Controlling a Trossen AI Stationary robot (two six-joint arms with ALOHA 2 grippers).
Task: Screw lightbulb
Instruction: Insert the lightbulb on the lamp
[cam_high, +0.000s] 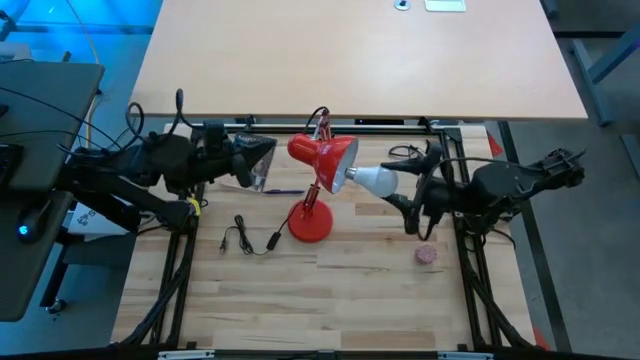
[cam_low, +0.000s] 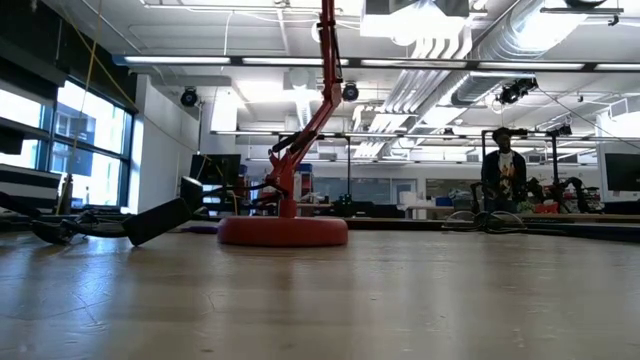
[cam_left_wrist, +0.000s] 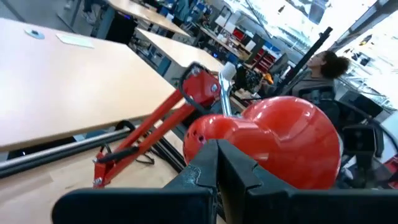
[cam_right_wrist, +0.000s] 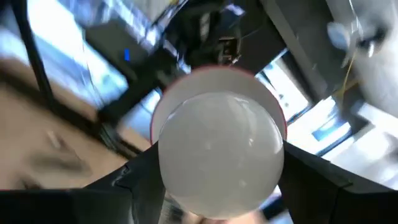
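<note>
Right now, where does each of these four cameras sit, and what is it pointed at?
High: overhead, straight down; both arms, red lamp, lightbulb.
Low: tabletop height, facing the lamp's base; no gripper shows.
Left wrist: behind the shut left gripper, facing the shade's back.
Right wrist: behind the right gripper holding the bulb at the shade's mouth.
All share the lamp.
</note>
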